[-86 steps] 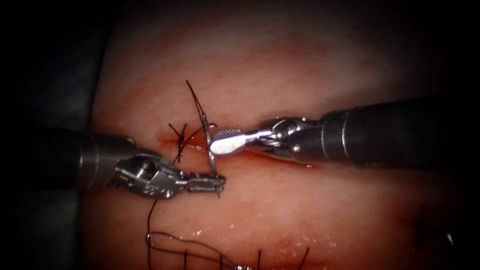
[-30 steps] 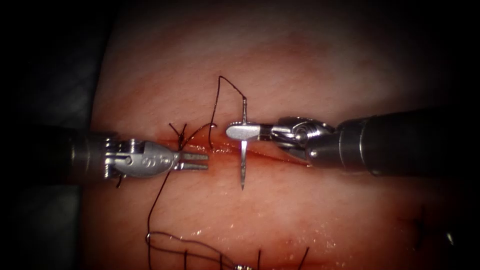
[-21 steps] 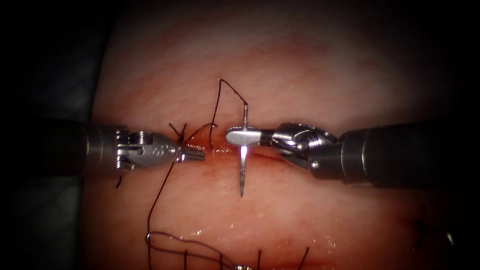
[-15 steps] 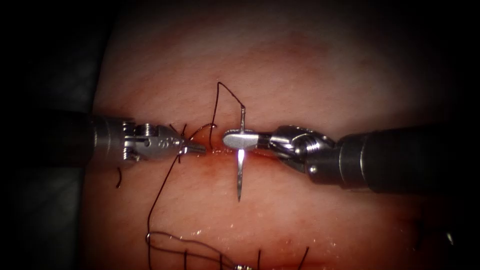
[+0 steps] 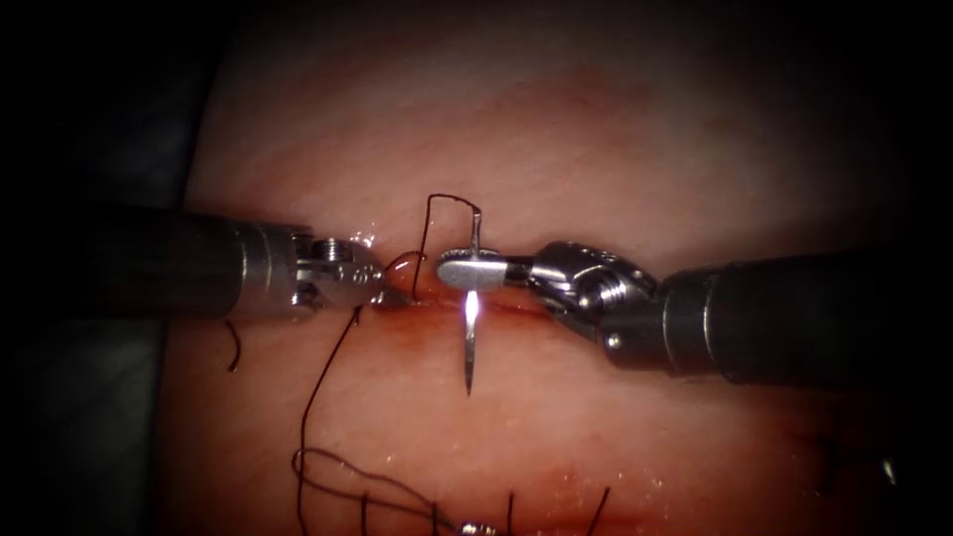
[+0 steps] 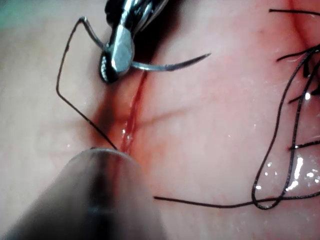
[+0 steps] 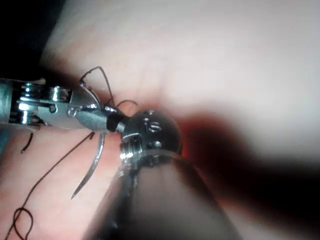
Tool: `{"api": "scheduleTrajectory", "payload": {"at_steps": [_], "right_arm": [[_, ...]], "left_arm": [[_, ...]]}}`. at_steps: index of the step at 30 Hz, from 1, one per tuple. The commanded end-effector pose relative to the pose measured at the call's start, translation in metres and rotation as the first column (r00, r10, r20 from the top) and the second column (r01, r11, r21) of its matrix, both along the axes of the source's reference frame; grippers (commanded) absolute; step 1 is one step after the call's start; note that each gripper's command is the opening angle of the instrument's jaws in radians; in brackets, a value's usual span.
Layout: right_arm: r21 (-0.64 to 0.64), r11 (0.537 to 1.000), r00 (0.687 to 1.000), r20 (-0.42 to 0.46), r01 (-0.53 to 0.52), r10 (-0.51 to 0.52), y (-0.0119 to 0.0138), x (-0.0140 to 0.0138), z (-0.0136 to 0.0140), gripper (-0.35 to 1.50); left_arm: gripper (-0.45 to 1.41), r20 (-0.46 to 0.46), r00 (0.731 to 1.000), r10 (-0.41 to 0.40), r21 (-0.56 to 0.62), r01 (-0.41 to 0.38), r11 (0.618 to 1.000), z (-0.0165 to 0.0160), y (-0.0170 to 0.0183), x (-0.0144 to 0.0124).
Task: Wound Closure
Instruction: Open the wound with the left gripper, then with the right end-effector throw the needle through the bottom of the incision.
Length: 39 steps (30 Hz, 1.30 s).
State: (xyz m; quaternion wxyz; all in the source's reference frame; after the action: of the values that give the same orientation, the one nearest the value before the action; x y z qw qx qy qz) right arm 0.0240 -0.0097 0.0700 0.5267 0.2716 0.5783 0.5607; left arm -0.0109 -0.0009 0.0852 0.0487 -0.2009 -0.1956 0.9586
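2 tools meet over the cut [image 5: 516,310] in the endoscope view. The right pincer [image 5: 459,269] comes in from the right with its jaws closed across the needle [image 5: 470,328], gripping it nearer the thread end than the point. The needle hangs free above the tissue [image 5: 556,437], not in it; its point aims down past the cut and its swaged end rises just above the jaws. Thread [image 5: 425,238] arches from that end, drops to the left, and enters the tissue at the cut's left end. The left pincer [image 5: 389,295] reaches that same spot; whether its jaws are open I cannot tell, nor what they hold. More thread runs down and loops near the bottom edge.

From the left wrist view, the right pincer [image 6: 111,70] clamps the needle [image 6: 170,65], whose point sweeps clear of the tissue. Thread [image 6: 62,95] loops from the needle's end to the red cut [image 6: 131,115].

From the right wrist view, the needle [image 7: 92,167] curves below the right pincer [image 7: 102,119], beside the left tool [image 7: 45,107].
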Motion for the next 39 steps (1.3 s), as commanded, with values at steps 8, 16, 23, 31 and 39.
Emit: {"api": "scheduleTrajectory", "payload": {"at_steps": [8, 16, 23, 31, 39], "right_arm": [[-0.189, 0.982, 0.991, 0.134, -0.004, 0.03, 0.0018, 0.0023, 0.0029, -0.35], [-0.362, 0.932, 0.97, 0.231, 0.012, 0.077, 0.0023, 0.0033, 0.0054, -0.35], [-0.47, 0.881, 0.942, 0.316, 0.054, 0.111, 0.0027, 0.0031, 0.0057, -0.35], [-0.552, 0.828, 0.916, 0.376, 0.098, 0.142, 0.0026, 0.0032, 0.0068, -0.35], [-0.592, 0.794, 0.9, 0.409, 0.137, 0.149, 0.001, 0.0044, 0.0086, -0.35]], "left_arm": [[-0.08, -0.009, 0.999, -0.047, 0.04, 0.048, 0.998, 0.0004, -0.0006, -0.0011], [0.05, -0.008, 0.998, -0.057, 0.054, 0.057, 0.997, 0.0, -0.001, -0.0005], [0.07, -0.012, 0.998, -0.064, 0.057, 0.065, 0.996, 0.0, -0.0011, -0.0003], [0.02, -0.017, 0.998, -0.068, 0.055, 0.069, 0.996, -0.0003, -0.0017, -0.0005], [0.07, -0.014, 0.997, -0.075, 0.059, 0.075, 0.995, -0.0007, -0.002, -0.0006]]}}
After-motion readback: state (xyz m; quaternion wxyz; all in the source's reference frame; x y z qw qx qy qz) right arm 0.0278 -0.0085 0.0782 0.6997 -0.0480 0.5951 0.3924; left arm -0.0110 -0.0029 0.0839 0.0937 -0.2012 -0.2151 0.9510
